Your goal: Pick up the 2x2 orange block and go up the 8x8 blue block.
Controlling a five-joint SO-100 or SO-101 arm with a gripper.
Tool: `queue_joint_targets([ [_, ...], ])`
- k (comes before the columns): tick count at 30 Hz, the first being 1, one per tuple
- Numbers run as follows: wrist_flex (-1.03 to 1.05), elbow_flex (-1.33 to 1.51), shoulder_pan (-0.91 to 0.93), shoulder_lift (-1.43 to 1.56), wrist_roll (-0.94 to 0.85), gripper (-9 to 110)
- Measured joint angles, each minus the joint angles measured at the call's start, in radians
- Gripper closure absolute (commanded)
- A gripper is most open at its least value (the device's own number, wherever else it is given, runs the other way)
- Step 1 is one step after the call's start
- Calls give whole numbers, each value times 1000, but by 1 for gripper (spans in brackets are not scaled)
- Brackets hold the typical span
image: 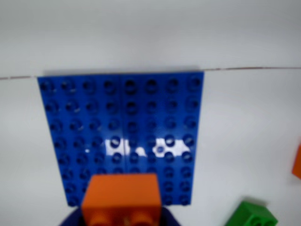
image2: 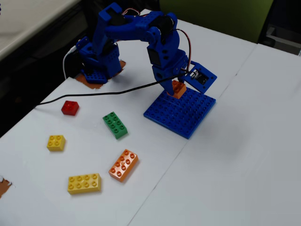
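Note:
The small orange 2x2 block (image: 123, 197) is held in my gripper (image: 123, 219) at the bottom of the wrist view, studs towards the camera. In the fixed view the block (image2: 178, 89) hangs just above the far edge of the blue 8x8 baseplate (image2: 186, 115). The baseplate (image: 122, 122) fills the middle of the wrist view, flat on the white table. The blue jaws stand either side of the block, closed on it.
On the white table to the left in the fixed view lie a green 2x4 brick (image2: 115, 125), an orange 2x4 brick (image2: 123, 165), a yellow 2x4 brick (image2: 84, 183), a yellow 2x2 brick (image2: 56, 142) and a red brick (image2: 70, 108). A black cable (image2: 94, 95) crosses the table.

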Motion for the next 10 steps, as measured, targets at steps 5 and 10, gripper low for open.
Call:
queue_joint_targets([
  [5,0,0,0,-9,-3,102],
  [10,0,0,0,-12,-6,102],
])
